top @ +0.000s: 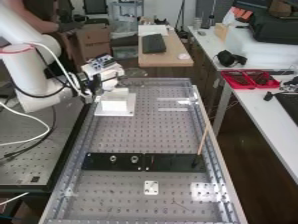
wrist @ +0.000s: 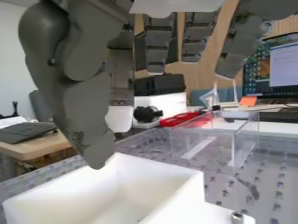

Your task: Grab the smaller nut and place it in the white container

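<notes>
"Wrist view: why is the hand [wrist: 70, 60] held like that?"

"To let a small part drop into the container [wrist: 149, 175], I'd judge. The thumb [wrist: 93, 137] and the fingers [wrist: 157, 45] are well apart, the fingers nearly straight, pinching nothing that I can see."

"And why is the container there?"

"In the high view it sits on a white plate [top: 126, 111], well apart from the bar [top: 176, 163]. That probably leaves room to pick at one end and release at the other. The bar's fixed places likely keep the parts easy to find."

"So where's the smaller nut, relative to the hand?"

"I can't tell for certain. On the bar I can make out the larger nut [top: 113, 158] and, beside it, the bearing [top: 134, 159], both far from the hand. The smaller one may be down in the container, just below the thumb's tip, but that's a guess from the pose."

"Next move?"

"Check the container's floor; if the nut's in, back off without knocking the rim."
</notes>
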